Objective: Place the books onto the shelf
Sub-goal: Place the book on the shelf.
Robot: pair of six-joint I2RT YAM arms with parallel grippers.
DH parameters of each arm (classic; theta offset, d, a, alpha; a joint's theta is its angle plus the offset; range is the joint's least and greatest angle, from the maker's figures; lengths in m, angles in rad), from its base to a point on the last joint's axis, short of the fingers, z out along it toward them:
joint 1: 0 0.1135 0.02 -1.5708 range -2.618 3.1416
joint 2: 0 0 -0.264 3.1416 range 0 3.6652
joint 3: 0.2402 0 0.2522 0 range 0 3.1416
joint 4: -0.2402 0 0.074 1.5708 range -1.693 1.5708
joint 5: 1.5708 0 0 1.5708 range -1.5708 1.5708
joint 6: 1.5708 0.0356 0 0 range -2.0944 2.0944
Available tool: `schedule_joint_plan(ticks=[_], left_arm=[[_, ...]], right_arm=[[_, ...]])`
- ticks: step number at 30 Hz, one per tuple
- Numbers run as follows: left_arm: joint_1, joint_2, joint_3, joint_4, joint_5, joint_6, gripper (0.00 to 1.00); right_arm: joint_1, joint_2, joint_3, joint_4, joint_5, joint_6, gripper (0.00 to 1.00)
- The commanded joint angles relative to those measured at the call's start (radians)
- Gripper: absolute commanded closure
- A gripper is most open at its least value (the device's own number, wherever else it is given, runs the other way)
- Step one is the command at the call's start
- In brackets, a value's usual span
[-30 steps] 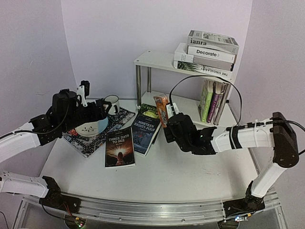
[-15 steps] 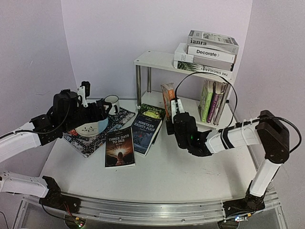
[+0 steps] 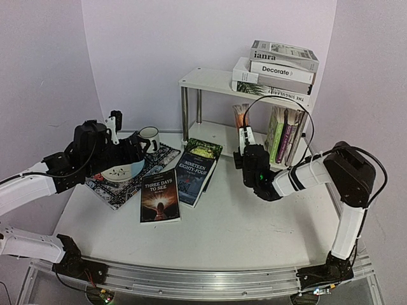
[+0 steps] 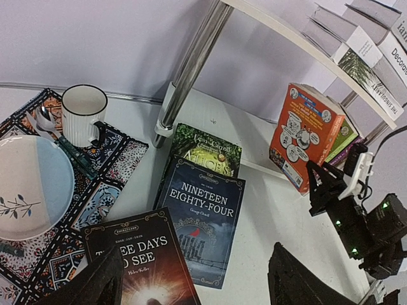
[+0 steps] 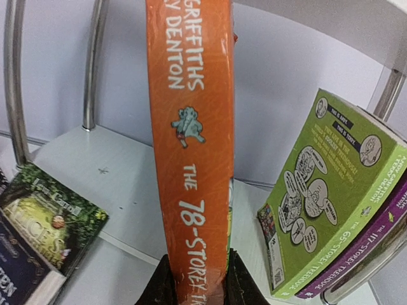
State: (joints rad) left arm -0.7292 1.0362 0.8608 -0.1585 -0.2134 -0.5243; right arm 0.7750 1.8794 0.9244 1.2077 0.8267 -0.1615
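The right gripper [image 5: 195, 279] was pinching the bottom end of an orange book [image 5: 191, 127], holding it upright over the lower board of the shelf [image 3: 213, 81]. From my screens I could not tell whether the book touched the board. Just to its right, a green book [image 5: 331, 190] and a purple book [image 5: 375, 251] leaned together on that same board. A stack of books [image 3: 280, 73] lay flat on the top board. The left gripper [image 4: 197, 254] hung with its fingers spread wide and nothing between them, above the patterned mat [image 3: 121, 192] that carried a bowl [image 3: 121, 170] and a mug [image 3: 151, 136]. Three loose books [image 3: 194, 175] lay flat on the table [image 3: 241, 229], between the mat and the shelf.
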Motion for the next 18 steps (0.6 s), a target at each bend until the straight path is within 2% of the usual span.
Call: schedule_joint_plan(ticks=[1,8,18], left_arm=[[0.005,0.004,0.026,0.004,-0.006,-0.002,0.21],[0.004,-0.005,0.017,0.002,-0.006,-0.017,0.21],[0.004,0.019,0.026,0.002,0.005,-0.032,0.21]], right_arm=[[-0.047,0.06,0.061,0.356,0.0,-0.049,1.0],[-0.111,0.141,0.095,0.395,-0.037,-0.024,1.0],[-0.158,0.166,0.089,0.396,-0.028,0.142,1.0]])
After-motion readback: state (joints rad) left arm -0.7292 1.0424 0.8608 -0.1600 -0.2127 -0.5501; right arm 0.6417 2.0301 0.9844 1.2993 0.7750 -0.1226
